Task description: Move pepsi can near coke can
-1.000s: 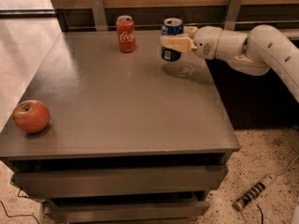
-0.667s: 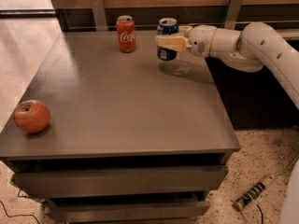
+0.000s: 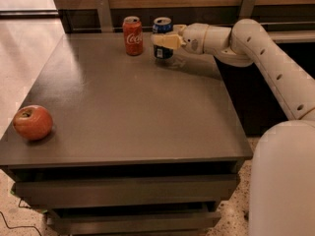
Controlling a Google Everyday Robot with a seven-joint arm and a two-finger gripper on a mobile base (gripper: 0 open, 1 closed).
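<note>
Camera view of the tabletop (image 3: 133, 107), with 12 o'clock taken as its far edge. The coke can (image 3: 132, 35) stands upright near the far edge, at about 12 o'clock from the tabletop's centre. The pepsi can (image 3: 162, 52) is upright just beside it, at the coke can's 3 o'clock, with a narrow gap between the two and no contact that I can see.

The gripper (image 3: 161, 37) is on the pepsi can. The arm (image 3: 275, 68) reaches in from 3 o'clock, and the fingers (image 3: 167, 41) are closed around the can's middle, one cream finger lying across the face turned to the camera. I cannot tell whether the can's base rests on the tabletop or hangs just above it. A faint reflection lies under it either way.

An apple (image 3: 32, 122) sits well apart, near the 8 o'clock corner, and plays no part here.

I judge the carry to be essentially done, since the blue can is already next to the red one. What I take to be left is setting the can down if it is not already seated, opening the fingers, and drawing the arm back toward 3 o'clock without nudging either can. The gap is tight, so a sideways slip toward 9 o'clock on release could knock the coke can.
</note>
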